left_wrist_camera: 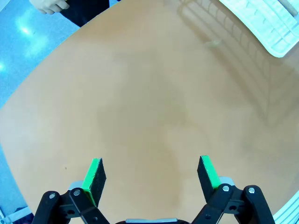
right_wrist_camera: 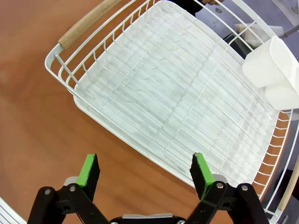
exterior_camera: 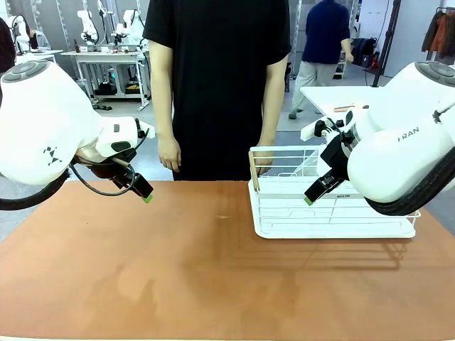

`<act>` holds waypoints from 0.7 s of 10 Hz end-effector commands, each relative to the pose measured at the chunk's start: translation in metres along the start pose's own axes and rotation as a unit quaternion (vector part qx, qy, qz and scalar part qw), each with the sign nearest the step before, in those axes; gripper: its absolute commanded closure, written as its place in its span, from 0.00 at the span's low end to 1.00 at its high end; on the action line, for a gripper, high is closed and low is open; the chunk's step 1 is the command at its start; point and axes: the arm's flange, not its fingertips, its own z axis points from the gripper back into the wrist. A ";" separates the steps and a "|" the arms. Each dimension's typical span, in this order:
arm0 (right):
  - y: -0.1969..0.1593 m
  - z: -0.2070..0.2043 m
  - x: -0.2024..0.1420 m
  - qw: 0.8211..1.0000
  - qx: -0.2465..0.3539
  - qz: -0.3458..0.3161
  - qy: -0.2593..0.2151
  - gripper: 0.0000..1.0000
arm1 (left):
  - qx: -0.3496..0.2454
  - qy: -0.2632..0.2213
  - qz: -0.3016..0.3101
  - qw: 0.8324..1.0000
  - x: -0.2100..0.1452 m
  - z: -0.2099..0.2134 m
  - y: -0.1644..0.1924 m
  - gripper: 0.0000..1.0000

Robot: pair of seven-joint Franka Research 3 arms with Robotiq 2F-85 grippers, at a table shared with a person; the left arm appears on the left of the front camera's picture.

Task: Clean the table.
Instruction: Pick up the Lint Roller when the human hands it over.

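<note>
Nearest the lens, green pads (left_wrist_camera: 95,175) of left tool (left_wrist_camera: 149,170), spread wide, pinching nothing. Hangs clear above bare reddish-brown counter (left_wrist_camera: 140,93), over its left part, tipped down toward the middle. Same spread at right tool (right_wrist_camera: 142,170), nothing between its pads; hangs above the edge of a white wire rack (right_wrist_camera: 163,93), with counter beneath and beside. Rack on the counter's far right part, wooden handle (right_wrist_camera: 86,25) at its left end, two white holders (right_wrist_camera: 271,70) hooked on one wall. Beyond the far edge, a person (exterior_camera: 217,85) in black, one hand (exterior_camera: 169,153) hanging apart from the counter, other hand (exterior_camera: 264,165) just by the rack's handle corner. Both tools well clear of the counter's surface.
</note>
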 end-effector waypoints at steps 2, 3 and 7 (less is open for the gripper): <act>-0.011 0.026 0.011 0.999 0.017 -0.024 -0.022 0.00 | -0.019 -0.016 0.008 1.000 0.015 0.023 0.013 0.00; -0.028 0.054 0.021 0.996 0.053 -0.061 -0.032 0.00 | -0.054 -0.013 0.029 0.998 0.027 0.051 0.032 0.00; -0.113 0.165 0.012 0.940 0.272 -0.196 -0.062 0.00 | -0.293 -0.091 0.185 0.934 0.013 0.173 0.138 0.00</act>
